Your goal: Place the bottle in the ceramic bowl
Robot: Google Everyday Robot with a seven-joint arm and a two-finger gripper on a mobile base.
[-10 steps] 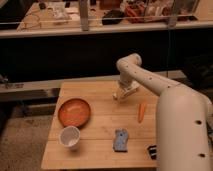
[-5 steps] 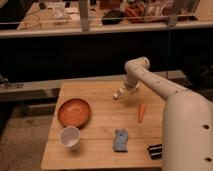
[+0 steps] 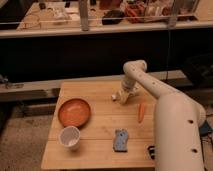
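Observation:
The bottle [image 3: 116, 96] is a small pale cream shape at the tip of my gripper [image 3: 121, 95], low over the back middle of the wooden table [image 3: 102, 125]. The gripper hangs from the white arm that bends down from its elbow [image 3: 135, 67]. I cannot make out whether the bottle is held or only touched. The ceramic bowl [image 3: 75, 112] is wide, shallow and glossy orange. It sits on the left part of the table, well to the left of and nearer than the gripper, and nothing lies in it.
A white cup [image 3: 70, 137] stands in front of the bowl. A blue-grey flat object [image 3: 120, 140] lies near the front middle. A thin orange stick [image 3: 142, 111] lies right of the gripper. A small dark object [image 3: 151, 150] sits at the front right edge. A rail and cluttered benches lie behind.
The arm's elbow has swung to the right, and the gripper end has shifted slightly left and lower with the pale bottle at its tip. The other objects have not moved.

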